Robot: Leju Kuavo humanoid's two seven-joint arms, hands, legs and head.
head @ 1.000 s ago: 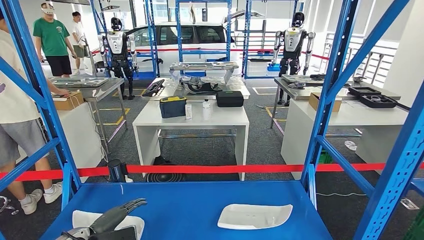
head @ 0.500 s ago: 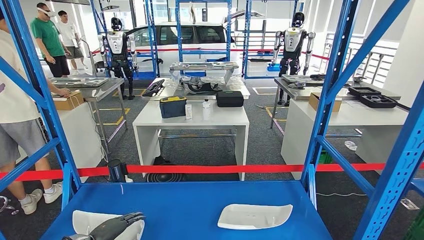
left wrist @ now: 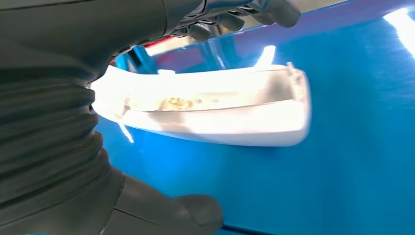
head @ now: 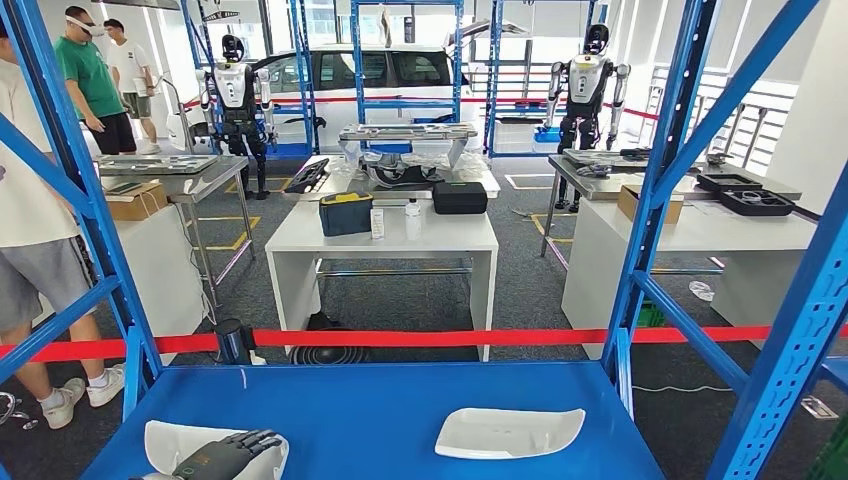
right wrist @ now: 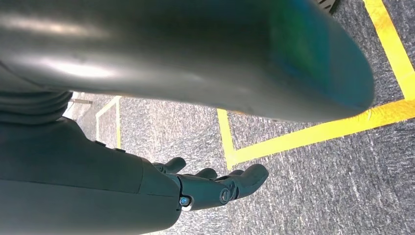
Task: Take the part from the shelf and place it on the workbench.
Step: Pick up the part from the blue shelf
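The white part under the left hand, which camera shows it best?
The left wrist view: the white part lies close up on the blue shelf, rim and hollow visible. In the head view, the left hand covers much of it. The right wrist view faces the floor.

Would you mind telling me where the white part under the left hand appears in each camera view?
Head view: white part at the lower left, on the blue shelf, left hand over it.
Left wrist view: the part spans the middle, hand above it.
Right wrist view: not in it.
Shared landmark: the blue shelf.
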